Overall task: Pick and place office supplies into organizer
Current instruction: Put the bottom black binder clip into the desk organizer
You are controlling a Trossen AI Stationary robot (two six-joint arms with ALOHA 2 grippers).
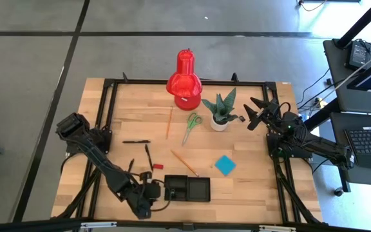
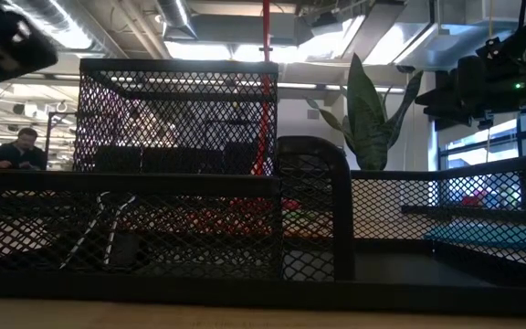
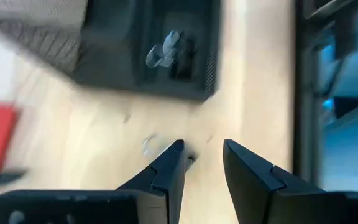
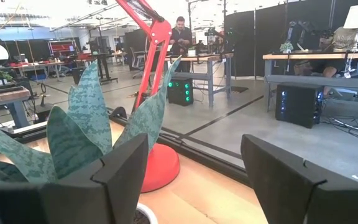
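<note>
We look down on a wooden desk [image 1: 140,122] with a black frame around its edge. Near the back stand a big red lamp [image 1: 184,77] and a green plant [image 1: 221,109] in a white pot. Our right gripper [image 1: 255,113] waits high beside the plant, its jaws spread wide and holding nothing.

The black organizer [image 1: 187,188] sits at the front edge, a low tray with three compartments. In the left wrist view a small clip [image 3: 164,51] lies inside one compartment. Our left gripper [image 1: 152,191] hovers just beside the organizer's left end, its jaws partly parted and empty.

Still loose on the desk are green-handled scissors [image 1: 191,127], a blue note pad [image 1: 224,165], two orange pencils [image 1: 183,162], black pens [image 1: 136,141] and a small red piece [image 1: 158,165].

We judge the step in hand to be drawing clear after a drop. To do it well, we should lift the left gripper straight up, avoid nudging the tray wall, then approach the nearby red piece from above with jaws opened wider.
</note>
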